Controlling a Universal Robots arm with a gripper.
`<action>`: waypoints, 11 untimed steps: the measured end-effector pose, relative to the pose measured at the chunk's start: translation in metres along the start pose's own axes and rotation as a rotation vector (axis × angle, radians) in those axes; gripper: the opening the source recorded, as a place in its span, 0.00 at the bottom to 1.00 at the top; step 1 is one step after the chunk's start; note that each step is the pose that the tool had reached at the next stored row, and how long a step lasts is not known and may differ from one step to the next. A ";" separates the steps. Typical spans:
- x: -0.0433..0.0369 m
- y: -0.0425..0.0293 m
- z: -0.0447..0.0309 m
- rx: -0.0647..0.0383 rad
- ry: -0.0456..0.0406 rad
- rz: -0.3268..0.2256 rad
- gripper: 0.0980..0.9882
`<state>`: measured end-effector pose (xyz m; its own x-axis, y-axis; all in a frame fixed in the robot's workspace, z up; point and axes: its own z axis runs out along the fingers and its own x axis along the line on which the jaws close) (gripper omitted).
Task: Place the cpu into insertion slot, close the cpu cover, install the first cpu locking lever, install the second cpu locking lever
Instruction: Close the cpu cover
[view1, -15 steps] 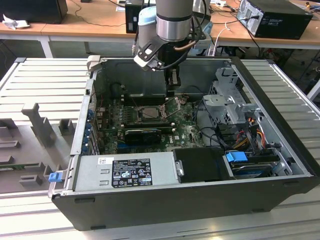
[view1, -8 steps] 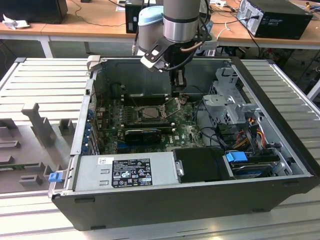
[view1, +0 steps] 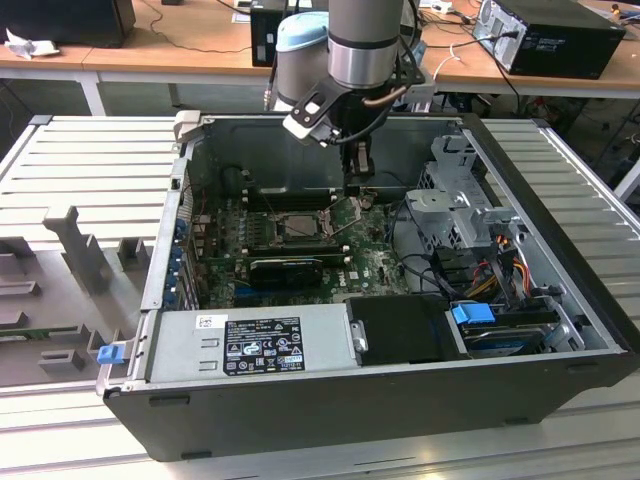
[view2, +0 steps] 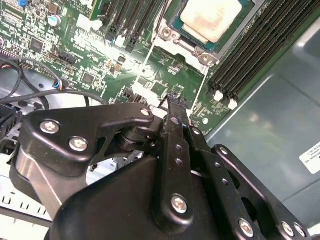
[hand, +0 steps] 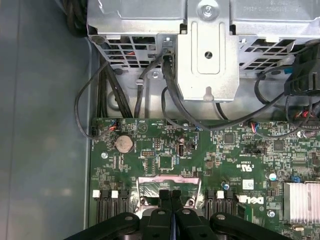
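Note:
The cpu (view2: 210, 17), with a pale silver face, lies in the insertion slot (view1: 300, 226) on the green motherboard inside the open computer case. The cpu cover (view2: 186, 44) stands open as a metal frame beside it, with a screw at each near corner. My gripper (view1: 358, 188) hangs just above the board, beside the slot on the exterior view's right. Both wrist views show its black fingers (view2: 175, 130) pressed together with nothing between them, the gripper (hand: 170, 196) pointing at the open cover's free edge. I cannot make out how the locking levers stand.
Long black memory slots (view2: 250, 55) flank the socket. A black card (view1: 285, 268) lies nearer the case front, then the power supply (view1: 250, 345). A metal drive cage (hand: 207, 50) with cables (view1: 420, 260) stands on the exterior view's right. Case walls (view1: 540, 220) enclose everything.

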<state>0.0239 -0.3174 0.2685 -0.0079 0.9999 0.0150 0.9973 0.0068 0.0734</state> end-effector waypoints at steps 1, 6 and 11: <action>0.0000 0.0001 0.0003 0.000 -0.0001 0.000 0.01; -0.0001 0.0064 0.0028 0.000 0.0000 0.000 0.01; -0.0002 0.0156 0.0060 0.001 -0.0007 -0.001 0.01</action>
<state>0.0399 -0.3174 0.2637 -0.0085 0.9999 0.0142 0.9974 0.0074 0.0723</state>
